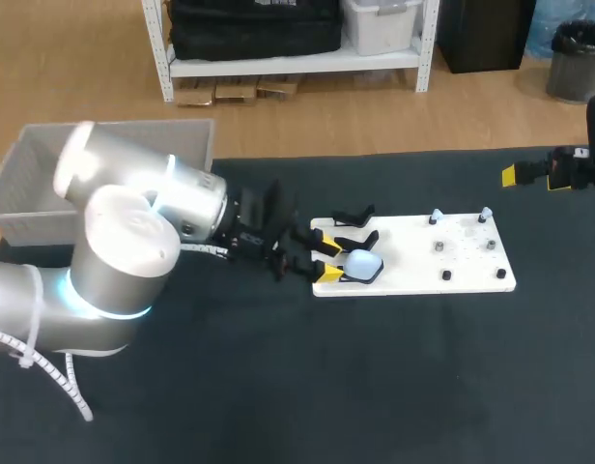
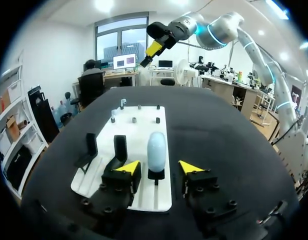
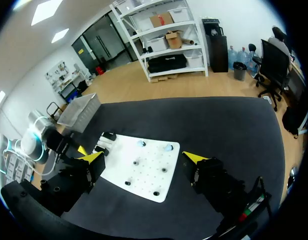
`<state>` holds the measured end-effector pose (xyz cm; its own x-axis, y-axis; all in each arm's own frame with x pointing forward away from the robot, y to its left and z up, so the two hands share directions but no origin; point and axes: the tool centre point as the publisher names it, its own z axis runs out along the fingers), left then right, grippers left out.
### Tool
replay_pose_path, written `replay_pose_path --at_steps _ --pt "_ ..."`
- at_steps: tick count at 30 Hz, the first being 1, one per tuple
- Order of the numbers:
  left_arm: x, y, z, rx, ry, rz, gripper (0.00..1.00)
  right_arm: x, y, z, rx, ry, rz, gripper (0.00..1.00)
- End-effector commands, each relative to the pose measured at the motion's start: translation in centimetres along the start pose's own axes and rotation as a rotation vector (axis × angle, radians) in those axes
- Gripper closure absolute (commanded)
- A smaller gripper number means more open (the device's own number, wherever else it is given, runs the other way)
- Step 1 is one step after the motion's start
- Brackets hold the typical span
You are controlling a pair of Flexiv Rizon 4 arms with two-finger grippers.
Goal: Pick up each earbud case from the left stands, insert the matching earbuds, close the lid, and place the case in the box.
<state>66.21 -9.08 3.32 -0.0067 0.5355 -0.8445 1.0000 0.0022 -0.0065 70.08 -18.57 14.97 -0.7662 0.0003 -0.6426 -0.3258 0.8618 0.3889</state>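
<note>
Between the half-open yellow-tipped fingers of the left gripper (image 2: 159, 167), which hold nothing, the pale blue rounded plastic earbud case (image 2: 156, 150) sits on its black stand (image 2: 155, 174) at the end of the flat white board (image 2: 139, 125) nearest that gripper, with two bare black stands (image 2: 119, 150) just beside it. To take it cleanly I would centre the fingers on the case's flanks, press evenly from both sides above the stand, then lift straight up so nothing snags. Well apart over the table's right, the right gripper (image 3: 144, 157) hangs open and empty, and the grey plastic box (image 1: 46, 169) sits at the left.
</note>
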Motion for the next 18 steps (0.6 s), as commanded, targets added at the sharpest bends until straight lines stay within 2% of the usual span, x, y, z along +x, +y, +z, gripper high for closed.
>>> replay_pose_path --at_steps 1,11,14,18 --pt "0.1 0.4 0.7 0.001 -0.005 0.003 0.54 0.0 0.0 0.0 0.001 0.001 -0.001 0.0" --pt "0.0 0.4 1.5 0.002 -0.01 0.0 0.55 0.0 0.0 0.0 0.001 0.001 -0.001 0.0" --pt "0.0 0.5 1.7 -0.001 -0.011 0.0 0.6 0.0 0.0 0.0 0.001 0.001 -0.001 0.0" --pt "0.1 0.6 2.0 -0.007 -0.014 -0.004 0.62 0.0 0.0 0.0 0.001 0.001 -0.001 0.0"
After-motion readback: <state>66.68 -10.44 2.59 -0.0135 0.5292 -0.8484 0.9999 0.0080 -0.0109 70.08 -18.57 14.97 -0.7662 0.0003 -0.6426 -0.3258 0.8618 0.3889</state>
